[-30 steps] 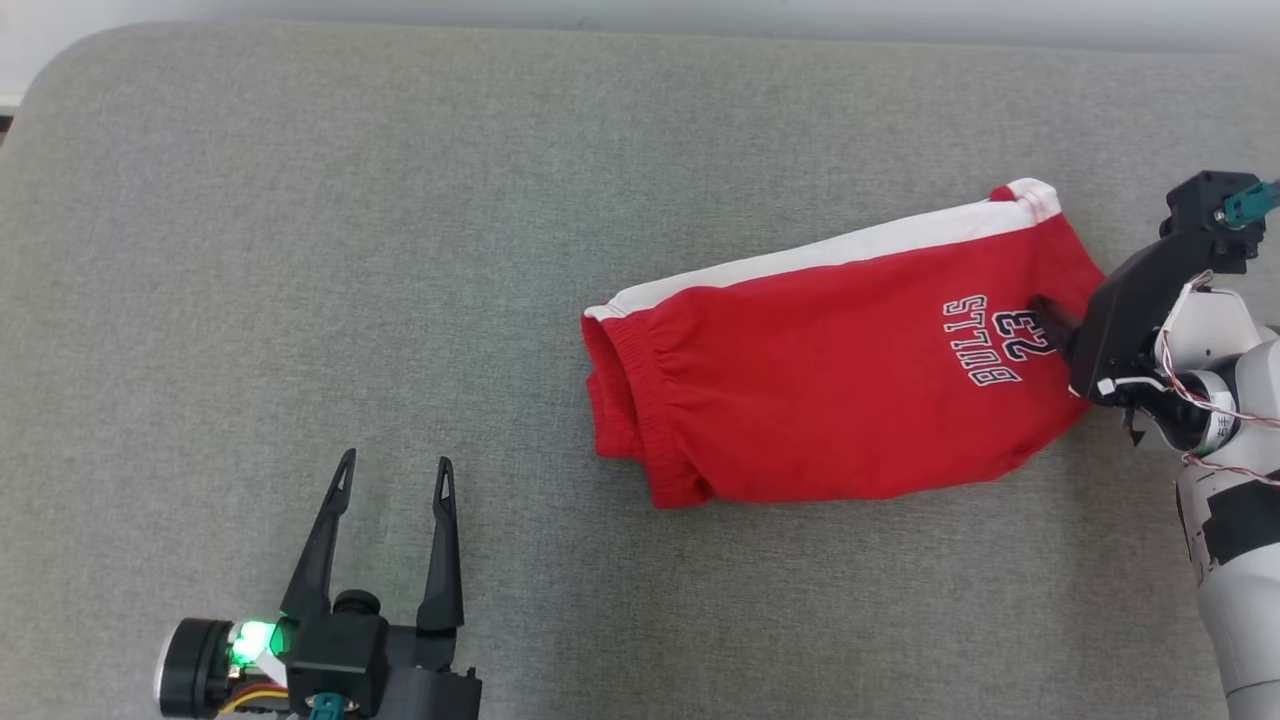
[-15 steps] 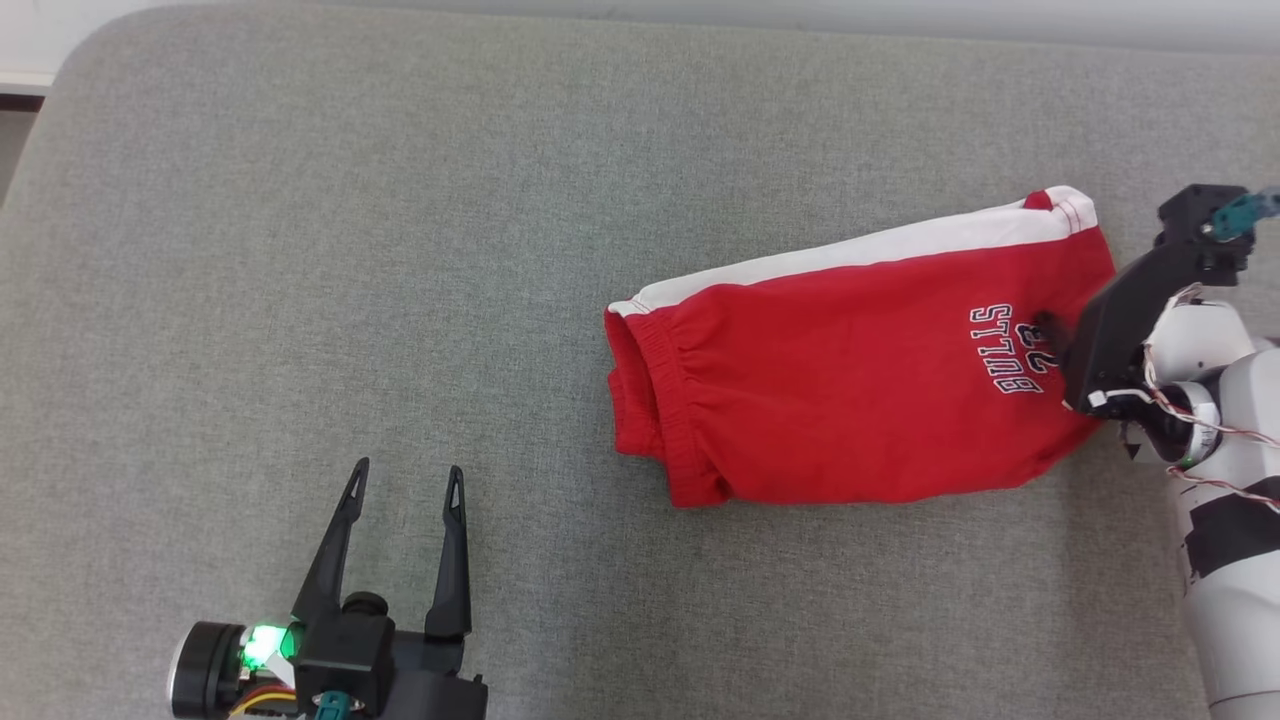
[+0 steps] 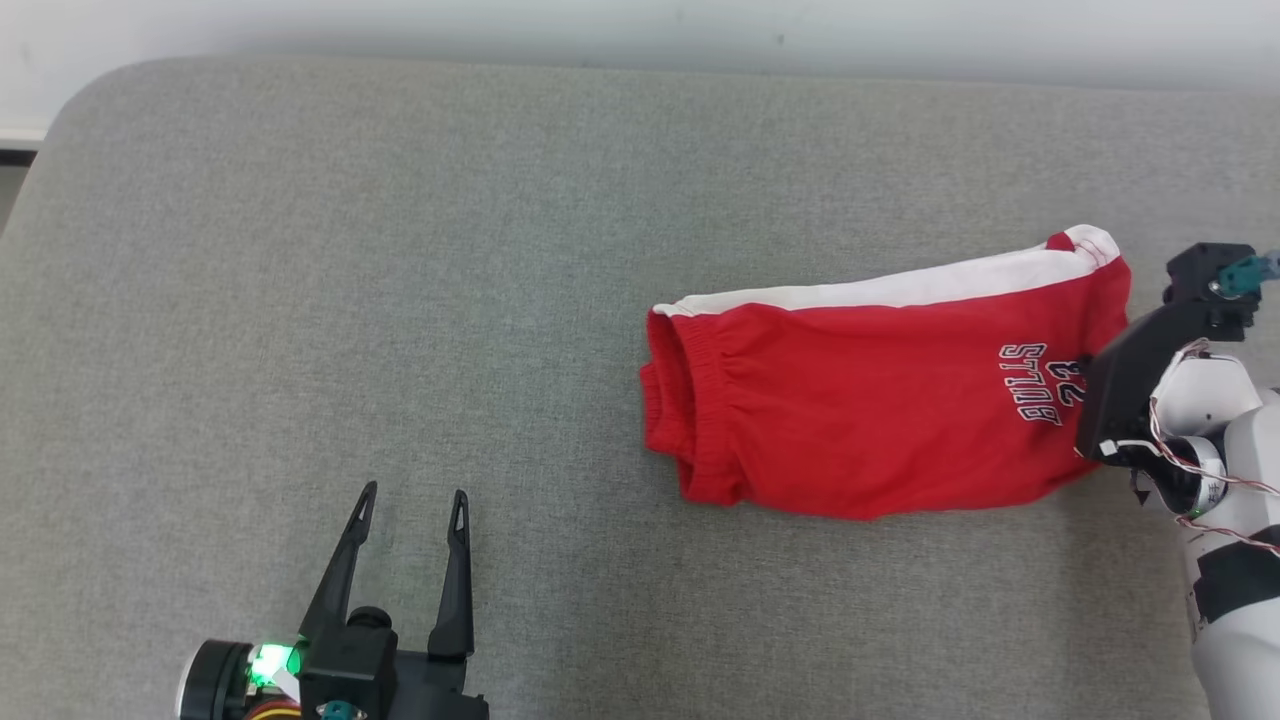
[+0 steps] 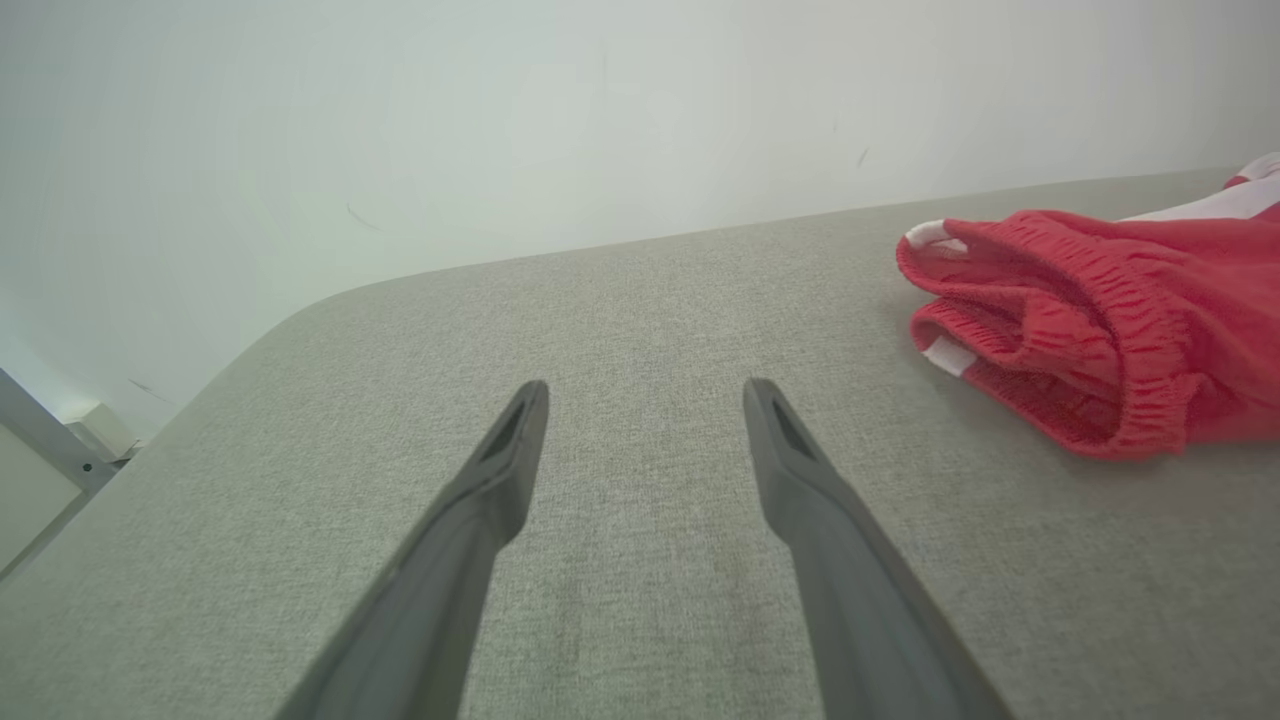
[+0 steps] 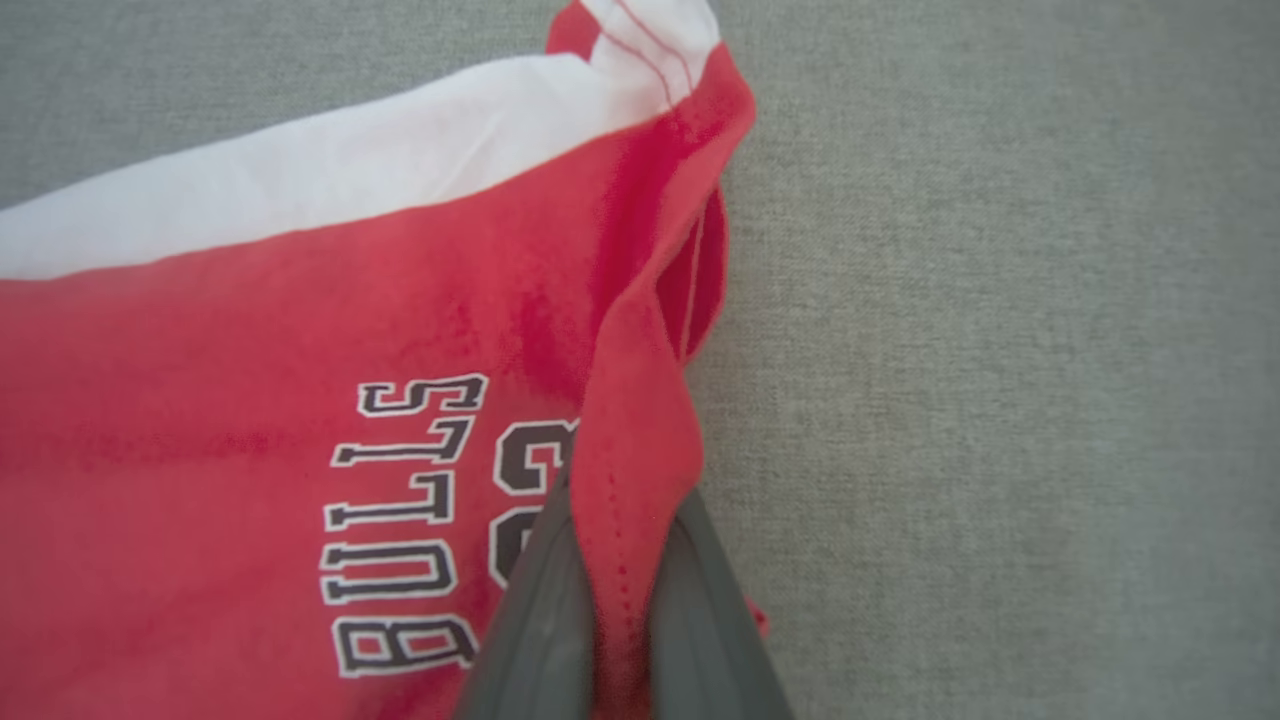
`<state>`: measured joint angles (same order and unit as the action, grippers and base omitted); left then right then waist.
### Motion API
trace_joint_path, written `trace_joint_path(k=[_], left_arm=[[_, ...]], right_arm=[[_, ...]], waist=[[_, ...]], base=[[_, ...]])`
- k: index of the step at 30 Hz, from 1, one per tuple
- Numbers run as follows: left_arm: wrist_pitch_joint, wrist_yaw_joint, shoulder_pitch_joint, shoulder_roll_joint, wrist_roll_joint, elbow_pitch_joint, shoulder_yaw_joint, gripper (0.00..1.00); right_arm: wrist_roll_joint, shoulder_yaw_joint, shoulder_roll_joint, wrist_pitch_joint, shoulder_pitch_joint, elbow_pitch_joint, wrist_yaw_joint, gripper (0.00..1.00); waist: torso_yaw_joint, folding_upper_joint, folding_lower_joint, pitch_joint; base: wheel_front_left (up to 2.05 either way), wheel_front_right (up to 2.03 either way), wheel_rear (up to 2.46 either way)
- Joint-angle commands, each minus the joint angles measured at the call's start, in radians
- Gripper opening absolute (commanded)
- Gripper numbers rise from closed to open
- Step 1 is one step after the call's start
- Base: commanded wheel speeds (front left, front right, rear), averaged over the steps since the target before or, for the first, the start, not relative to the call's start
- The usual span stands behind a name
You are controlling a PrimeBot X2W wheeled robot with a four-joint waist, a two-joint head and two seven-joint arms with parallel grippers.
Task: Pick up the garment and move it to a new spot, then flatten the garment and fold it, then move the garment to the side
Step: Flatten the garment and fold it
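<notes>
The right end effector point(image 5: 622, 520) is closed narrowly on a raised ridge of red cloth at the leg-hem end of the garment point(image 3: 880, 400), just beside the printed "23". From that pinch the shorts stretch away to the end effector's left across the grey worktop point(image 3: 300, 250). They lie flat, with the white side stripe along the far edge and the elastic waistband at the far end of the run.

The grip looks thin. The two fingers seem to hold a single fold near the edge, so a pull could let the cloth slide out. It could also lift only the upper layer, so that the doubled shorts open up.

The rest of the garment rests fully on the textured worktop. If dragged instead of lifted, the waistband end will probably catch and bunch, or swing round behind the pinch.

The left end effector point(image 3: 412, 497) is spread wide and empty, low over the worktop. The waistband lies off to its right and well apart, so this end effector gives the garment no support.
</notes>
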<state>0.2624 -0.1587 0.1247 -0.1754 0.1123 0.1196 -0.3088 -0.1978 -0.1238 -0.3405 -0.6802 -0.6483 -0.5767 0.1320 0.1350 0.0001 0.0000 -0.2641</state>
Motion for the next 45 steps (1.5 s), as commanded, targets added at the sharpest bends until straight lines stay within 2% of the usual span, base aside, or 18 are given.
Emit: trace_joint_path(k=[1, 12, 17, 20, 23, 31, 40, 45], left_arm=[[0.002, -0.001, -0.016, 0.003, -0.006, 0.004, 0.007, 1.00], [0.003, 0.014, -0.037, 0.015, -0.005, 0.017, 0.015, 1.00], [0.002, 0.024, -0.043, 0.026, 0.002, 0.033, 0.017, 1.00], [0.003, 0.026, -0.048, 0.030, 0.003, 0.041, 0.019, 1.00], [0.003, 0.033, -0.053, 0.034, 0.005, 0.048, 0.022, 1.00], [0.002, 0.046, -0.058, 0.042, 0.006, 0.059, 0.025, 1.00], [0.003, 0.050, -0.063, 0.053, 0.007, 0.064, 0.040, 1.00], [0.003, 0.057, -0.057, 0.063, 0.003, 0.068, 0.041, 1.00]], right_arm=[[0.025, -0.020, -0.003, 0.020, 0.019, 0.014, -0.003, 0.00], [0.123, -0.124, -0.036, 0.075, 0.095, 0.103, -0.003, 0.00], [0.149, -0.154, -0.022, 0.058, 0.138, 0.165, -0.003, 0.00], [0.141, -0.137, 0.003, 0.047, 0.154, 0.207, -0.003, 0.00], [0.099, -0.105, 0.034, 0.028, 0.161, 0.245, -0.003, 0.00], [0.055, 0.034, 0.066, -0.010, 0.144, 0.289, -0.003, 0.00], [-0.003, 0.258, 0.124, -0.041, 0.080, 0.245, -0.003, 0.00], [-0.030, 0.335, 0.132, -0.037, 0.064, 0.202, -0.003, 0.00]], waist=[[-0.018, -0.0001, 0.0000, 0.021], [-0.058, -0.0001, 0.0000, 0.076], [-0.065, -0.0001, 0.0000, 0.099], [-0.067, -0.0001, 0.0000, 0.110], [-0.065, -0.0001, 0.0000, 0.119], [-0.040, -0.0001, 0.0000, 0.131], [-0.015, -0.0001, 0.0000, 0.127], [-0.003, -0.0001, 0.0000, 0.125]], base=[[0.00, 0.00, 0.00], [0.00, 0.00, 0.00], [0.00, 0.00, 0.00], [0.00, 0.00, 0.00], [0.00, 0.00, 0.00], [0.00, 0.00, 0.00], [0.00, 0.00, 0.00], [0.00, 0.00, 0.00]])
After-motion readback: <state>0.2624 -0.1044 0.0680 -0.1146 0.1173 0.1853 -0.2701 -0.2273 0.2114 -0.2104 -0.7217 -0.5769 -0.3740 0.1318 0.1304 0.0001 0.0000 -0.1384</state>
